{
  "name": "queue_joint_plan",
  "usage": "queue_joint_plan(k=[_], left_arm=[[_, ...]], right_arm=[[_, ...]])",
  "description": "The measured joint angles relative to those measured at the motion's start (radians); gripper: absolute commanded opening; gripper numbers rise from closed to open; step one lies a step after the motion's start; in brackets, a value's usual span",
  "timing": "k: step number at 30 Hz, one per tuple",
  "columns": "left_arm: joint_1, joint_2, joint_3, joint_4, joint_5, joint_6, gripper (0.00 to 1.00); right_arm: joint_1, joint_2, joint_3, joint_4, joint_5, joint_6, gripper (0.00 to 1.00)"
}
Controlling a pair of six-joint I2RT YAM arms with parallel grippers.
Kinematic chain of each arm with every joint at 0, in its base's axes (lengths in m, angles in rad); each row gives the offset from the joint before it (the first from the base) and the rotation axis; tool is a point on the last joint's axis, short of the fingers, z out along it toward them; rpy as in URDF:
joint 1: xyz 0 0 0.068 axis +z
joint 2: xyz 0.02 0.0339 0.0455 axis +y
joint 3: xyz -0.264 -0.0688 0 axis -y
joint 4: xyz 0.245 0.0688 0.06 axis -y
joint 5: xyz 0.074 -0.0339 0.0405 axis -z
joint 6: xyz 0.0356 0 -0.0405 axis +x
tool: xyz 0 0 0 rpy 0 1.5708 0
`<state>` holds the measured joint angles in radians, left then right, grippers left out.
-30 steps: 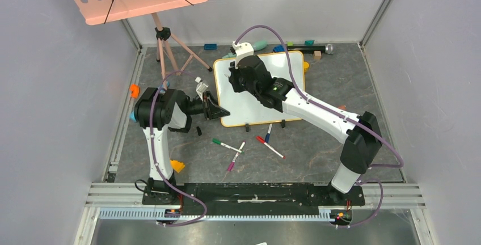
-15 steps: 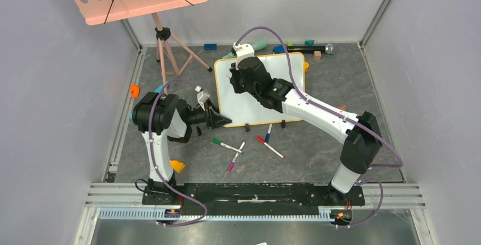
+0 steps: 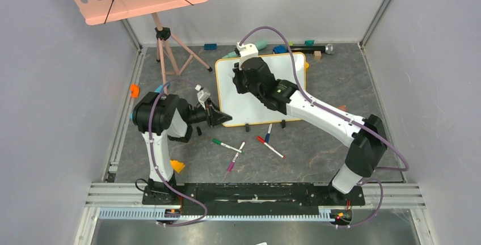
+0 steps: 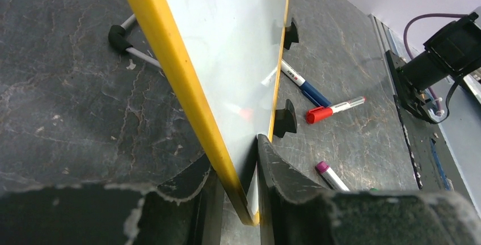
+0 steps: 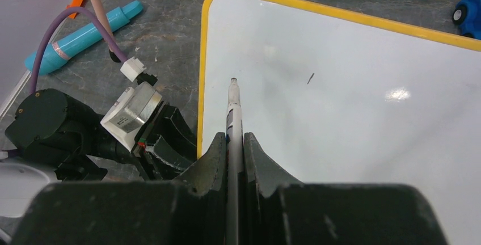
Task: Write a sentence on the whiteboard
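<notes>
Over the far left part of the whiteboard (image 3: pixel 244 112), seen from above, hangs the right pincer (image 3: pixel 238 79), while the left pincer (image 3: pixel 220 118) sits at the board's near left corner. Loose markers (image 3: pixel 227 144) lie just off its near edge.

From the left wrist, the jaws pinch the yellow rim (image 4: pixel 187 86) at that corner, one on each face.

From the right wrist, the pincer is clamped on a pen (image 5: pixel 233 114), with the tip over the board close to its left rim; whether it touches I cannot tell. No sentence shows, only one short dark stroke (image 5: pixel 311 78).

I judge the writing has barely begun. Keep the corner grip firm so the board cannot slide, press lightly, and leave room to the right.
</notes>
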<state>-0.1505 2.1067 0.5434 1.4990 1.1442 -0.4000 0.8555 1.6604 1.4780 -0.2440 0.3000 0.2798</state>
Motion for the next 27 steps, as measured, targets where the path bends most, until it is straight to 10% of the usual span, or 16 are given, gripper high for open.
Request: queue_joint_plan(k=[6, 20, 27], left_arm=[[-0.014, -0.038, -0.06, 0.003, -0.076, 0.002, 0.02], [-0.022, -0.072, -0.113, 0.008, -0.16, 0.0, 0.02], [0.004, 0.003, 0.024, 0.002, -0.048, -0.027, 0.66]], right_arm=[[0.0, -0.018, -0.003, -0.001, 0.012, 0.0, 0.0], [0.0, -0.032, -0.04, -0.001, 0.016, 0.001, 0.0], [0.0, -0.045, -0.053, 0.0, 0.016, 0.001, 0.0]])
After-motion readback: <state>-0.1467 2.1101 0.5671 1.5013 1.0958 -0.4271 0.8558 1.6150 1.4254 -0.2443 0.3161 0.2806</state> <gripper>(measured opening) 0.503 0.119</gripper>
